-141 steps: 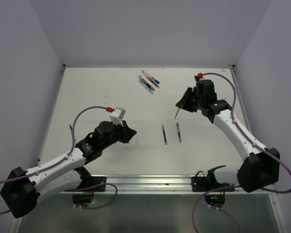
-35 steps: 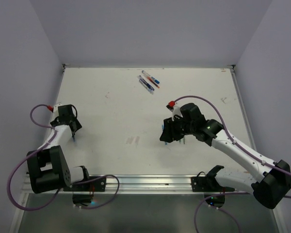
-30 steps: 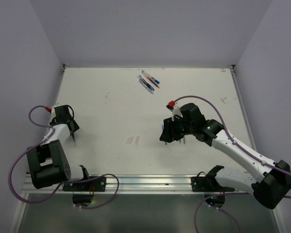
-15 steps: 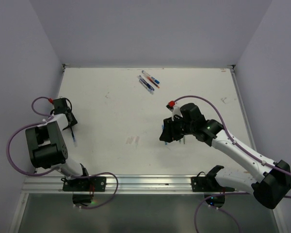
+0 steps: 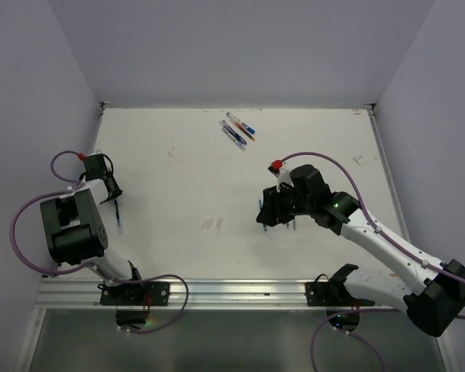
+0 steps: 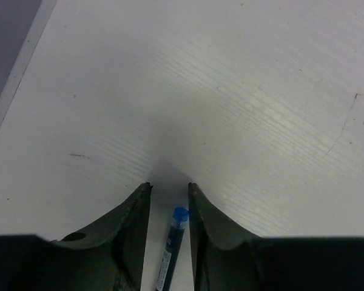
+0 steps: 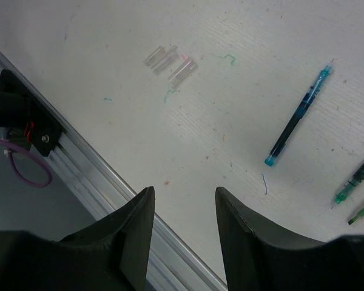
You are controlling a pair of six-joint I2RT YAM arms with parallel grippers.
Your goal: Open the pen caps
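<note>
L gripper (image 6: pixel 168 185) sits low at the table's (image 5: pixel 178 178) left edge, arm folded back on itself. Wrist view: jaws narrow but not closed, one finger (image 6: pixel 136 233) either side of a blue-capped pen (image 6: pixel 168 257) lying flat. The blue cap (image 6: pixel 180 214) is just short of the fingertips, pointing away from the cam. A sliver of table shows btw. pen and L finger; the other side is tight – can't tell if it touches. No clamp visible. From above the same pen (image 5: pixel 118 219) lies just on the near side of the L gripper (image 5: pixel 111 195).

R gripper (image 7: pixel 183 189) hovers mid-table, right of centre, jaws well apart w/ nothing btw. them – only bare table and the near-edge rail (image 7: pixel 79 160) below. In its wrist view a dark blue pen (image 7: pixel 297 118) lies diagonal, thin tip up-right, teal end down-left. Two greenish pens (image 7: pixel 357 177) are cut off by the right frame edge. Short clear tubes (image 7: pixel 170 62), 2–3 of them, lie together well apart from the blue pen. A purple cable (image 7: pixel 24 167) loops below the rail.

Far side of the table: a small bunch of capped pens (image 5: pixel 237 130) w/ blue and red ends, lying close together, well apart from both grippers.
</note>
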